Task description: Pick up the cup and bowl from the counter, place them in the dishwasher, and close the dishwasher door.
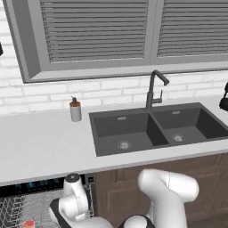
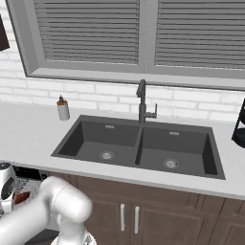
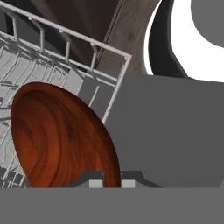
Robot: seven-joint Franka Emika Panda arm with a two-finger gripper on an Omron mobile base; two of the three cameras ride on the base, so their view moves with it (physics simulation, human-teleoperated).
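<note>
bowl [image 3: 61, 135] clamped on edge in the shut gripper [image 3: 111, 181], over the dishwasher [image 1: 26, 202] rack, unreleased. cup [image 1: 27, 224] already racked (red bit, probably). door closing left.

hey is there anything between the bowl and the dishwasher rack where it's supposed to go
Nothing visible does. In the hand view the bowl sits pinched on its rim in the shut gripper, right above the wire rack of the dishwasher, with only open rack wires behind it.
</note>
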